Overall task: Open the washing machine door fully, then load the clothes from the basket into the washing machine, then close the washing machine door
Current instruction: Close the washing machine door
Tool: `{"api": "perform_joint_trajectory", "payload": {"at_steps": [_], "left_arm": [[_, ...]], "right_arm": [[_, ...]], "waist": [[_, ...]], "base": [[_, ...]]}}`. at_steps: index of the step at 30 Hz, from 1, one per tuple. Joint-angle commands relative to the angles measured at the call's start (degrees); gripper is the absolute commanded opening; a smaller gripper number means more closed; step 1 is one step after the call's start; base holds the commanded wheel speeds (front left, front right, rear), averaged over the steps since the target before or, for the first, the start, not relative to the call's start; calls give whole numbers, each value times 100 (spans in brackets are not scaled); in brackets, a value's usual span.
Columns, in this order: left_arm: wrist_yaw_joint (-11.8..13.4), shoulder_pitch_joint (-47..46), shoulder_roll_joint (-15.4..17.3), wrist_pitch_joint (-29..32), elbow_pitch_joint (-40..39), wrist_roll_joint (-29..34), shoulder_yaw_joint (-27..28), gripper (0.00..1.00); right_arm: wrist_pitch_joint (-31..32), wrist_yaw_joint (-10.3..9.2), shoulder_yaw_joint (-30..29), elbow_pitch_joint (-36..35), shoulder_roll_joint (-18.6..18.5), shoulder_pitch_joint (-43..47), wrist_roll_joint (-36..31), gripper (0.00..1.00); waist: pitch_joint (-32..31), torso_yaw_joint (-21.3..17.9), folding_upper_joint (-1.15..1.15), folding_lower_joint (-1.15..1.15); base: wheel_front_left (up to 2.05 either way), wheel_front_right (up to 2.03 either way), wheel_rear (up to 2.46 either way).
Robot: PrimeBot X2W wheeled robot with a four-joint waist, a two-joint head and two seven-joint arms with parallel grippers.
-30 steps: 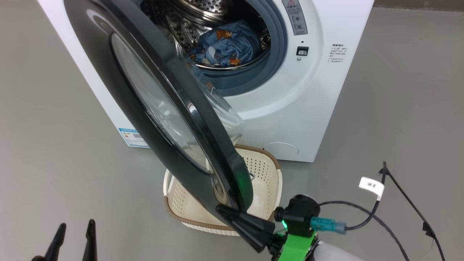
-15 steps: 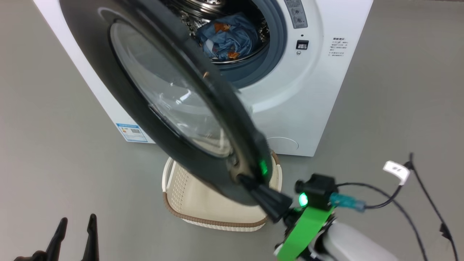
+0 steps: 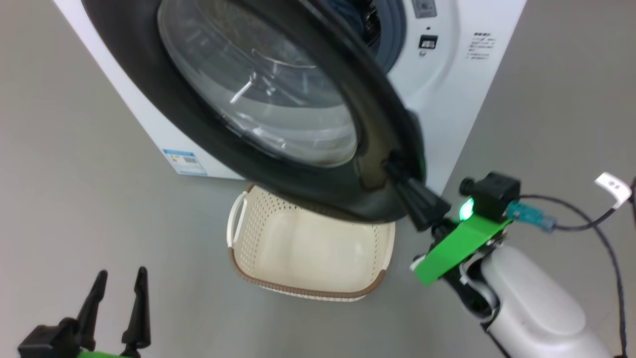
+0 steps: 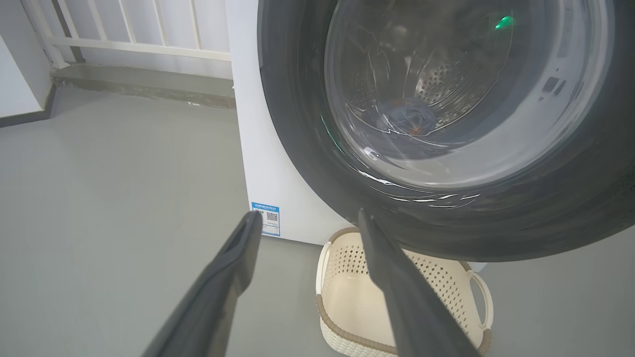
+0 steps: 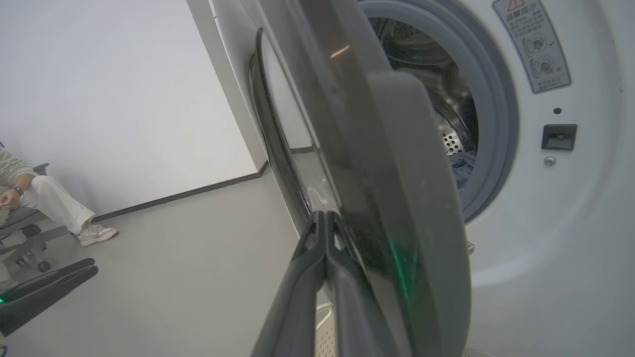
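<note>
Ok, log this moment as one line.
right end effector: shut, tips against washing machine door | left end effector: open, free | basket: looks empty | clothes: in drum

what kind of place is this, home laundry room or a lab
Probably a lab or test space, not a home: a washing machine on bare grey floor, a white wall, and a person seated on a wheeled office chair.

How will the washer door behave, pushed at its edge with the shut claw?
The washing machine door looks rigid, so it should swing as one piece. Its glossy rim may let the shut right claw skid. The bulging glass suggests weight; expect momentum at closing.
</note>
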Motion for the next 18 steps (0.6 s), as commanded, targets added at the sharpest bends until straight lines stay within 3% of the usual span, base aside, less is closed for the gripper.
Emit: {"api": "perform_joint_trajectory", "payload": {"at_steps": [1, 18], "left_arm": [[-14, -254, 78, -60, -157, -21, 154, 100], [-14, -832, -7, -60, -215, -101, -279, 100]], "right_arm": [[-27, 6, -98, -35, 40, -195, -65, 0], [-27, 6, -1329, 598, 68, -1128, -335, 0]], "waist": [[130, 83, 0, 0], [707, 431, 0, 0]], "base": [[0, 0, 0], [0, 0, 0]]}}
